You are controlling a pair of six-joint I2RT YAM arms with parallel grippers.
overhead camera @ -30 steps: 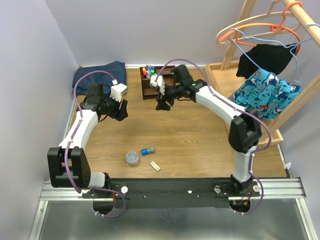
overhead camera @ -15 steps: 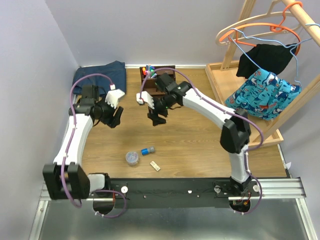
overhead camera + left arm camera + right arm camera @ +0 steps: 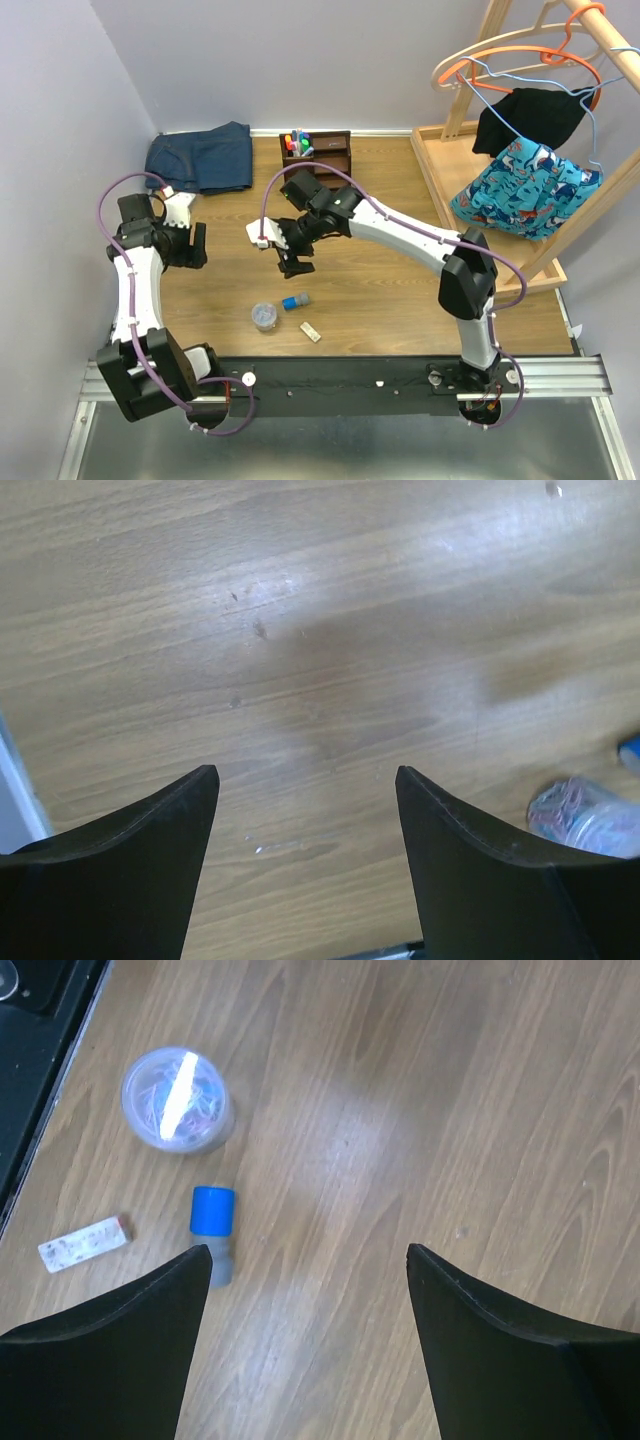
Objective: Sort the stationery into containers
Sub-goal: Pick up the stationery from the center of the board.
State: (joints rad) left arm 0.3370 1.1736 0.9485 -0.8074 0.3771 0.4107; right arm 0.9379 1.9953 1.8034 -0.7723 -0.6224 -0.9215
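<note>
Blue-capped cylinder (image 3: pixel 213 1218), clear round tub (image 3: pixel 178 1098) and beige block (image 3: pixel 83 1243) are lying on the table (image 3: pixel 480 1080); right gripper (image 3: pixel 305 1250) is hovering near them, jaws apart, left gripper (image 3: pixel 305 770) gaping likewise

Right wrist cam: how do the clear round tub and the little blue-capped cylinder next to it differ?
The clear tub is wide and squat; the cylinder is slim. The tub stands upright, lid up; the cylinder lies on its side. The tub is see-through, with coloured bits inside; the cylinder is opaque, a blue cap on a grey body. Both sit loose on the table, close together, outside the organiser.
</note>
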